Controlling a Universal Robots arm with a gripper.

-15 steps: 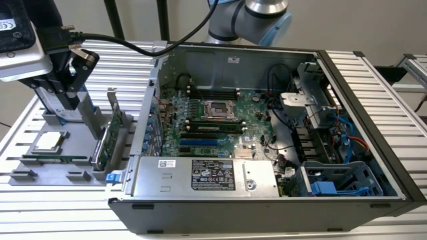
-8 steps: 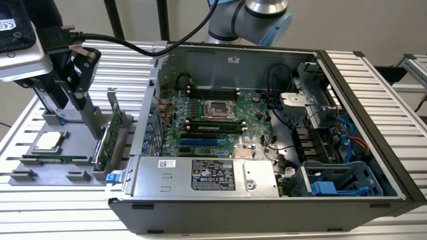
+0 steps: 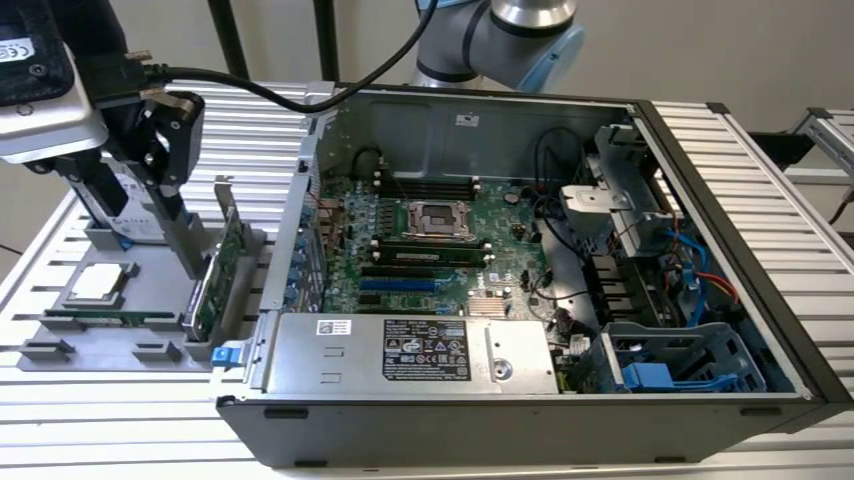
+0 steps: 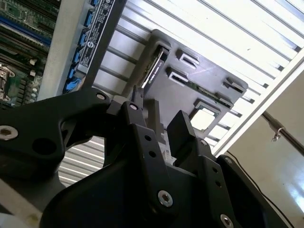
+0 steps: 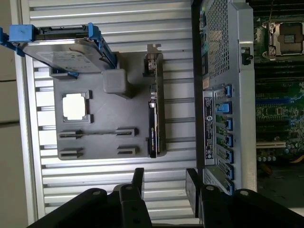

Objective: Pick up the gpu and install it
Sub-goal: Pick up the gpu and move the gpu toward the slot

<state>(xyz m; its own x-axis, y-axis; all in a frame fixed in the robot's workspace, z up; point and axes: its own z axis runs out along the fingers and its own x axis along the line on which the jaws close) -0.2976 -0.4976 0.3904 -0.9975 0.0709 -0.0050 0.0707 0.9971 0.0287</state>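
Gripper (image 5: pixel 165 176) spread open, nothing between its two fingers (image 5: pixel 137 176), only bare table slats showing in the gap. Both wrist views agree on the empty gap.

gpu (image 5: pixel 153 118) stands on its long edge in a slot at the side of the grey holder tray (image 5: pixel 109 109) that faces the pc case (image 3: pixel 534 420). It is outside the case, not picked up, not installed. In the first wrist view its long axis runs roughly straight toward the gap between the fingers, nearer one finger than the other. The fingers' closing line crosses the card's thin side, so to my eye the alignment is close but not centred. Gripper and card are apart with no contact.

In the exterior view the gripper hangs above the tray and the card sits lower, toward the exterior view's right, its silver bracket at the end farther from the camera.

Counts:
- one arm, one gripper, two fingers
- one gpu
- one hard drive (image 5: pixel 61 47) with blue rails, propped at the tray's far end from the gripper
- one cpu chip (image 5: pixel 75 105), lying flat in its pocket
- one memory stick (image 5: pixel 97 134), lying in its clips – thin, not the target
- one open case, motherboard (image 3: pixel 427 250) exposed

Tray and case sit side by side on the slatted table (image 3: pixel 134 420), case wall just beside the card's slot
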